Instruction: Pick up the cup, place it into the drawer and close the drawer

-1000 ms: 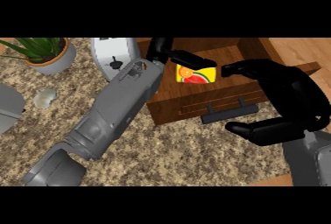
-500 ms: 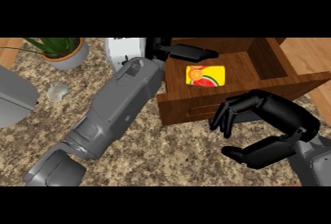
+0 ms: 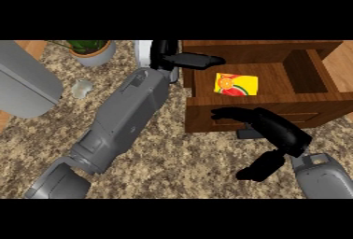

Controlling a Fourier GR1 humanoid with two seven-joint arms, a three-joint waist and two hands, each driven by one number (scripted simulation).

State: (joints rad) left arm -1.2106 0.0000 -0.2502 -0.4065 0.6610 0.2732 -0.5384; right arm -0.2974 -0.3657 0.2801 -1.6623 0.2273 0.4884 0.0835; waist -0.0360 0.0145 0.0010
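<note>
The cup (image 3: 236, 85), a yellow carton-like one with a fruit picture, lies on the floor of the open wooden drawer (image 3: 303, 77). My left hand (image 3: 180, 59) is at the drawer's back left corner, fingers straight and pointing right, apart from the cup. My right hand (image 3: 274, 131) is in front of the drawer front (image 3: 200, 116), open, with its fingertips (image 3: 222, 112) at the front panel and its thumb hanging below. It hides most of the drawer handle.
A potted plant (image 3: 92, 50) stands at the top left, with a small clear glass (image 3: 82, 88) below it. A large grey object (image 3: 26, 86) fills the left edge. My left forearm (image 3: 124, 126) crosses the speckled counter (image 3: 193, 163) diagonally.
My left hand is still not holding the cup, which still lies in the drawer. My right hand has moved from the drawer's right side down to its front panel.
</note>
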